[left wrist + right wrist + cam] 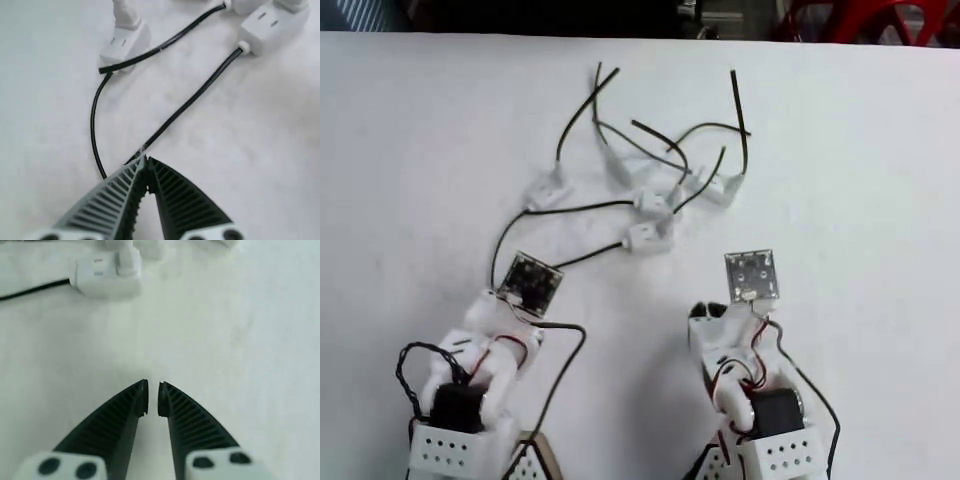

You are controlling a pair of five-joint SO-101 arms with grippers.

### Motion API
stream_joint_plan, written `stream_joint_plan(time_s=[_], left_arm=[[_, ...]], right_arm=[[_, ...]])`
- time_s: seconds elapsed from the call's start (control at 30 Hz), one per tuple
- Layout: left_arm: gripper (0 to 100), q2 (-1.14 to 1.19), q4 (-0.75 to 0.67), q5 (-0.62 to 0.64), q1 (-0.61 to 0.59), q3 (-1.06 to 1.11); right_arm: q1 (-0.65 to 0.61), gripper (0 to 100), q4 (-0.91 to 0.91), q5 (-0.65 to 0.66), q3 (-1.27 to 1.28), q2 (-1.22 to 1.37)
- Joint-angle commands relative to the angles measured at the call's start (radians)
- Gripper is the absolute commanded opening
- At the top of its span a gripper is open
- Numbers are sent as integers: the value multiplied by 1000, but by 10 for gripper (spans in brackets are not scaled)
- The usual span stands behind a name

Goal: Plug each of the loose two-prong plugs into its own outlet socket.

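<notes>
1. Resting at the near edge of the white worktop point(410, 150), the left arm point(480, 375) and the right arm point(755, 395) both point toward a bunch of white plugs and sockets point(685, 185). The bunch trails short black cables and lies mid-worktop ahead of the arms.
2. The left pincer point(146, 161) is fully closed, its two ribbed fingers meeting at the tips. The tips sit right on a black cable point(190, 100). I cannot tell whether the cable is nipped between them or only passes beneath.
3. That cable runs to a white socket point(272, 25) with two slots on its upper face. In the high view this socket point(647, 237) is the piece of the bunch nearest the arms.
4. A second cable point(93, 125) curves past the left pincer and slips under one finger. Its far end lies beside the other socket point(125, 44), which sits at the left of the bunch point(545, 188).
5. The right pincer point(152, 399) is all but closed, with only a thin slit between the tips. It grips nothing and sits over bare worktop.
6. Ahead of the right pincer and well apart from it lies the socket point(102, 280). A white piece point(127, 257) is pressed against the socket, but I cannot tell whether it is a seated plug.
</notes>
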Motion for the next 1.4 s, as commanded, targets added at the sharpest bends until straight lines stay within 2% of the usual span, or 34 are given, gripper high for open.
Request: stream_joint_plan(time_s=[0.0,0.3,1.37], left_arm=[[26,-8,98,-8,2,-3],[26,-8,239,-12,2,-3],[26,-8,241,-12,4,-3]], right_arm=[[12,38,128,-8,9,-16],[12,35,160,-9,9,-16],[12,35,160,-8,9,-16]])
